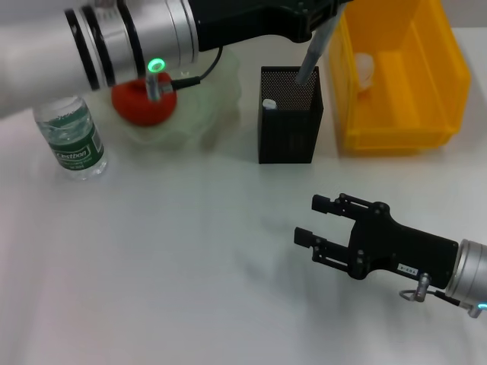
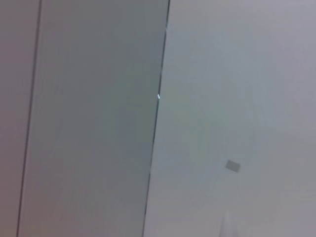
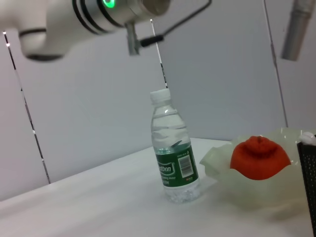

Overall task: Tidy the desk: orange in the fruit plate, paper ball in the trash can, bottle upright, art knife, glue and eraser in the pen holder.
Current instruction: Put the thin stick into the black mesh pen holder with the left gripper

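Note:
My left gripper (image 1: 329, 17) reaches over the back of the desk (image 1: 190, 266), shut on the grey glue (image 1: 312, 55). The glue hangs tilted, its lower end well above the mouth of the black mesh pen holder (image 1: 288, 129). The art knife's white tip (image 1: 268, 103) pokes out of the holder. In the pale-green fruit plate (image 1: 209, 114) lies the orange (image 1: 144, 103). At the far left the bottle (image 1: 74, 138) stands upright. A paper ball (image 1: 365, 70) rests in the yellow trash can (image 1: 403, 84). My right gripper (image 1: 312, 220) hovers open at the front right. The eraser is not in view.
The right wrist view shows the bottle (image 3: 174, 158), the orange (image 3: 260, 158) in the fruit plate (image 3: 232, 187), the pen holder's edge (image 3: 308, 187) and the glue (image 3: 296, 29) overhead. My left arm (image 1: 129, 34) spans the back left. The left wrist view shows only wall panels.

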Controlling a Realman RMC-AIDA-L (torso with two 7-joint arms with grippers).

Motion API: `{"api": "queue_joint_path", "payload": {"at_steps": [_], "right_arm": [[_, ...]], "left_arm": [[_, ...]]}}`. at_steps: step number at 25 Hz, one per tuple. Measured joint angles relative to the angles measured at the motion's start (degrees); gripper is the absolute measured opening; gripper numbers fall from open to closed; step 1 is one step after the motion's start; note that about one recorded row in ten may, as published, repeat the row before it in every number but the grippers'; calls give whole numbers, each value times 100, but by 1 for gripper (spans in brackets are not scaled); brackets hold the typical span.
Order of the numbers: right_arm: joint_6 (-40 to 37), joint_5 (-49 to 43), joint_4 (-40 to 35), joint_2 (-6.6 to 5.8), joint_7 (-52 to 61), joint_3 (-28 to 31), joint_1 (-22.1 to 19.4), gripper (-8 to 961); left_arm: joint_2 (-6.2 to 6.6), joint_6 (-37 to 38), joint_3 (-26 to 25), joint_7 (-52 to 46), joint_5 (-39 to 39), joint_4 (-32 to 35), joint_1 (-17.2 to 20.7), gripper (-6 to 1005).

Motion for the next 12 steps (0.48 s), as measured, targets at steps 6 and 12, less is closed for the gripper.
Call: {"api": "queue_joint_path", "payload": {"at_steps": [6, 12], "right_arm": [[-15, 0, 44, 3, 5, -27, 29, 671], [-77, 0, 117, 6, 12, -26, 68, 679]], "left_arm": [[-2, -65, 606, 2353, -2089, -1228, -176, 148], [-1, -381, 1134, 3625, -3183, -1770, -212, 150]]}}
